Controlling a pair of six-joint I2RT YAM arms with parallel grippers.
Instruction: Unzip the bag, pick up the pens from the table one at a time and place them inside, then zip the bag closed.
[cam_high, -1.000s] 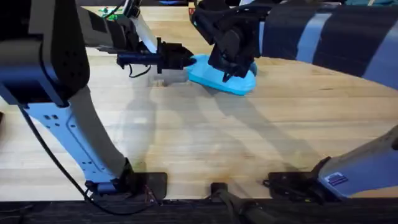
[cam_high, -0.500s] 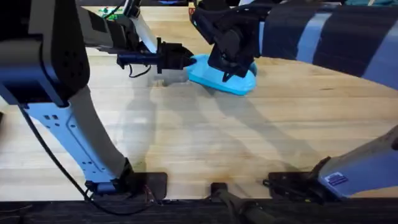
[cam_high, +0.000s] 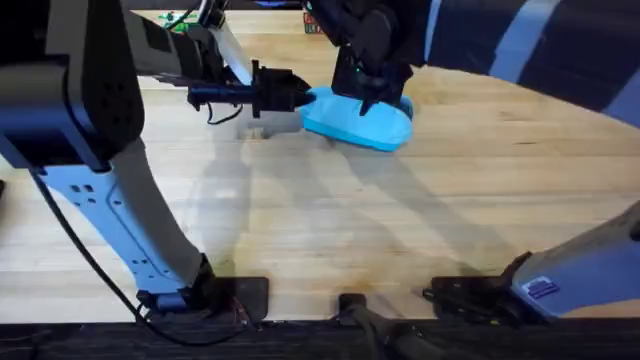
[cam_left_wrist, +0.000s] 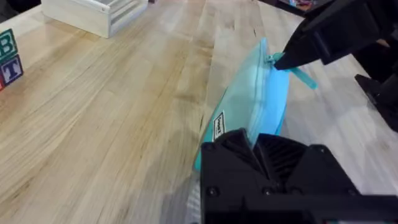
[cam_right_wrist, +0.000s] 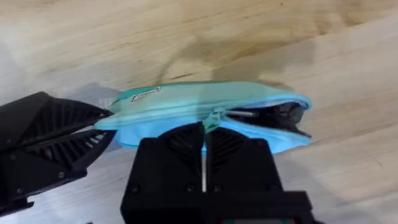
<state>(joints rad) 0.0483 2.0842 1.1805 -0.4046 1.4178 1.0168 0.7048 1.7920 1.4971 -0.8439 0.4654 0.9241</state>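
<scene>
The sky-blue bag (cam_high: 365, 122) lies on the table (cam_high: 330, 220) at the far middle. My left gripper (cam_high: 296, 97) is shut on its left end, seen close in the left wrist view, where the bag (cam_left_wrist: 252, 106) stretches away from it. My right gripper (cam_high: 362, 92) stands over the bag's top, shut on the teal zipper pull (cam_right_wrist: 213, 119), which also shows in the left wrist view as the pull (cam_left_wrist: 303, 76). The zipper gapes at the bag's right end (cam_right_wrist: 277, 117), with dark shapes inside. The pens are inside the bag.
A white wooden box (cam_left_wrist: 93, 12) and letter blocks (cam_left_wrist: 9, 59) stand beyond the bag on the left side. Small coloured items (cam_high: 180, 18) sit at the far edge. Bare planks lie between the bag and the arm bases.
My right gripper has risen a little over the bag's top. The left gripper and the bag have stayed put.
</scene>
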